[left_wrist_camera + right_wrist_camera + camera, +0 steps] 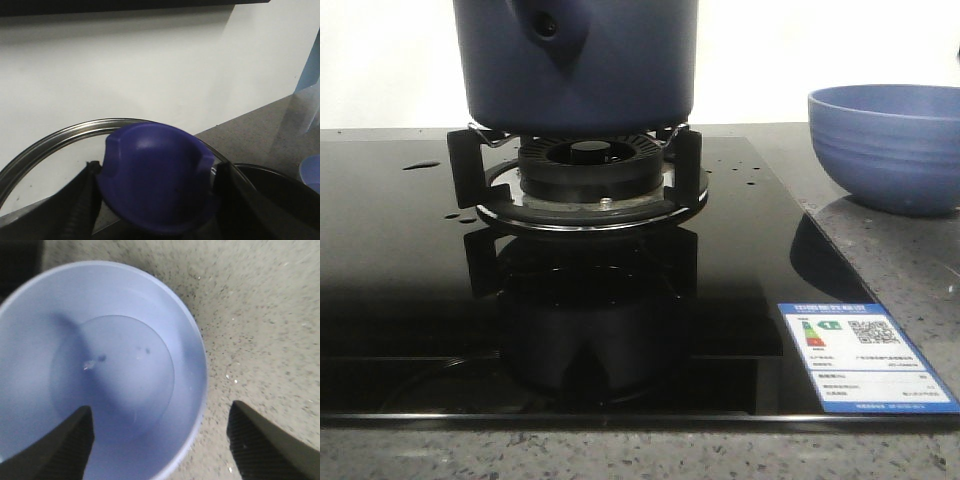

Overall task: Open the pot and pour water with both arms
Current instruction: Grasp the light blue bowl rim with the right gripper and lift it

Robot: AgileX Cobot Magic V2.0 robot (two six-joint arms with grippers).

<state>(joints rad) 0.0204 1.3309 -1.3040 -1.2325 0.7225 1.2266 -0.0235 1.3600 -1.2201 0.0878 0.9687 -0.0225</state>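
On the burner [588, 175] I see the pot [578, 62]. My left pincer [157, 187] clamps the lid knob [157, 175]. My right pincer [160, 440] hangs spread over the bowl [100, 365], at 3 o'clock of the pot.

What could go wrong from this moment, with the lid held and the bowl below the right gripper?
1. The left gripper pinches only the rounded blue knob of the steel-rimmed glass lid; it might slip.
2. The right gripper, open, straddles the periwinkle ribbed bowl rim; descending may tip it.
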